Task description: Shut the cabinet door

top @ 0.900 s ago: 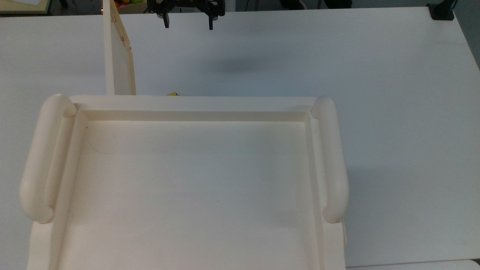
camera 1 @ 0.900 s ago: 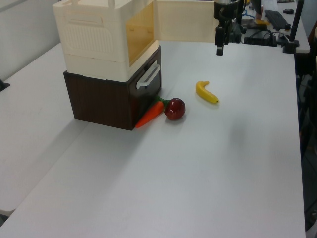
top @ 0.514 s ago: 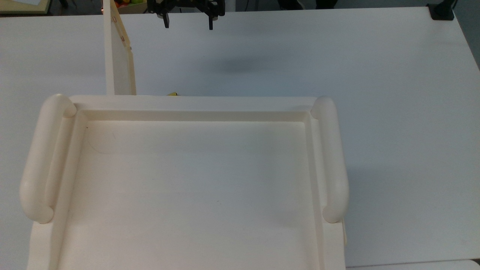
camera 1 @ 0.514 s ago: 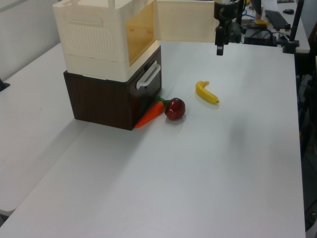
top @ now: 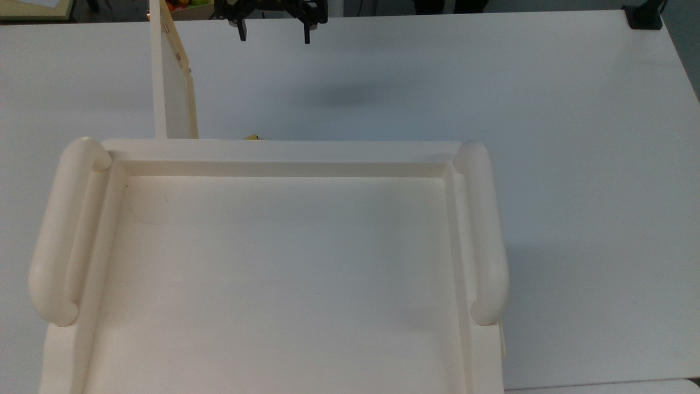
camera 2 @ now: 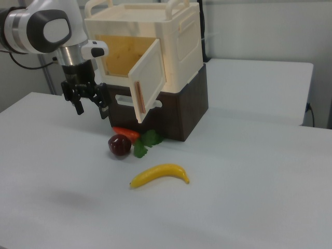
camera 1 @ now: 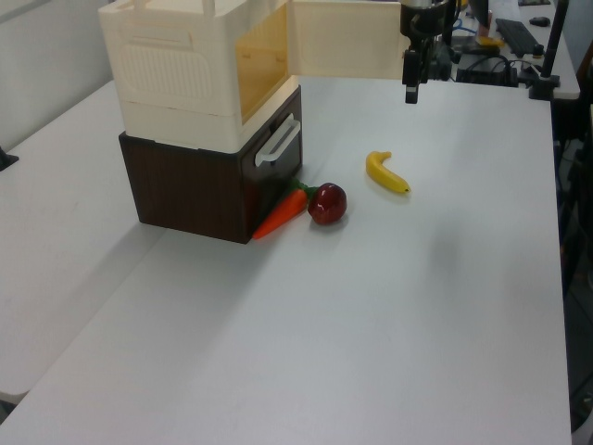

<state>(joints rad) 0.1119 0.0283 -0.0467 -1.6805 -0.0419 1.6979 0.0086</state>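
The cream cabinet (top: 284, 149) sits on a dark brown drawer unit (camera 1: 199, 190). Its cabinet door (top: 174, 82) stands swung wide open, pointing away from the cabinet front towards the top view's upper edge. In the right view the cabinet door (camera 2: 148, 80) hangs open at an angle and the amber interior shows behind it. My gripper (top: 274, 37) hovers open above the table, to the top view's right of the door's free edge and apart from it. In the left view the gripper (camera 1: 410, 91) hangs just past the door's (camera 1: 343, 39) end. The right view has the gripper (camera 2: 92, 111) to the right view's left of the door, with nothing between its fingers.
A banana (camera 1: 386, 173), a red apple (camera 1: 327, 203) and a carrot (camera 1: 281, 213) lie on the white table (camera 1: 426, 306) in front of the drawer unit. Cables and gear sit beyond the table's far edge (camera 1: 505, 37).
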